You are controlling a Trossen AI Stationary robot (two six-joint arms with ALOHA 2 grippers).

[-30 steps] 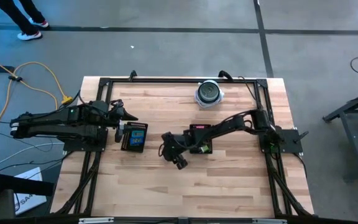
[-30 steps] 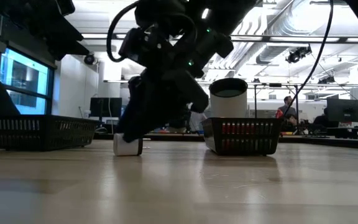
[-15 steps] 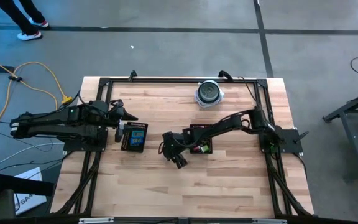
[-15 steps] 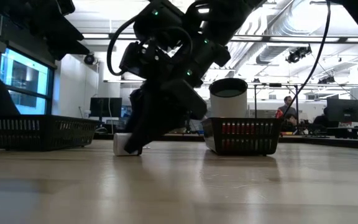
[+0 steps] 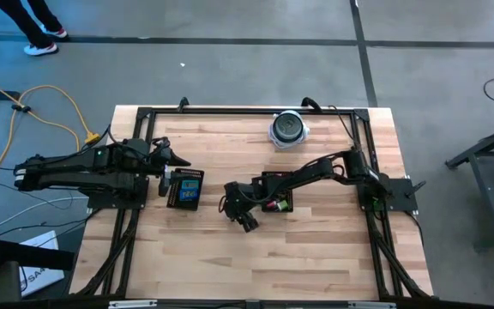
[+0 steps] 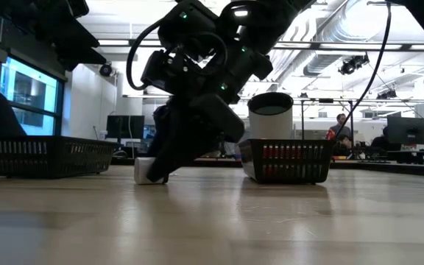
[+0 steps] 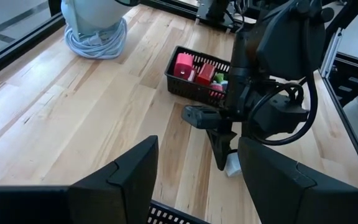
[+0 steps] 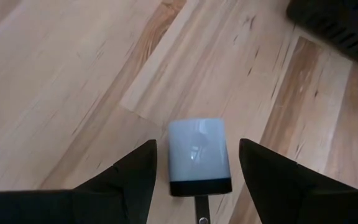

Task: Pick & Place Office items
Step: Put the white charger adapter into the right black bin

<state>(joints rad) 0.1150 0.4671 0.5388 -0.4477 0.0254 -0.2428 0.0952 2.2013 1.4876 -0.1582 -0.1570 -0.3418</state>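
The right gripper [image 8: 194, 186] is held low over mid-bench, its fingers [image 8: 129, 180] spread either side of the white piece [image 8: 197, 155], nothing gripped yet. The piece lies flat; it is judged light, rigid, smooth, best pinched across its long sides. The right mesh tray [image 7: 188, 84] holds red blocks [image 7: 184, 65] and one green. The left gripper [image 5: 171, 159] waits above the left mesh tray [image 5: 184, 189].

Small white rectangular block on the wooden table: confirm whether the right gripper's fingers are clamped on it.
No. The small white rectangular block lies between the right gripper's open fingers, with bare wood on both sides.
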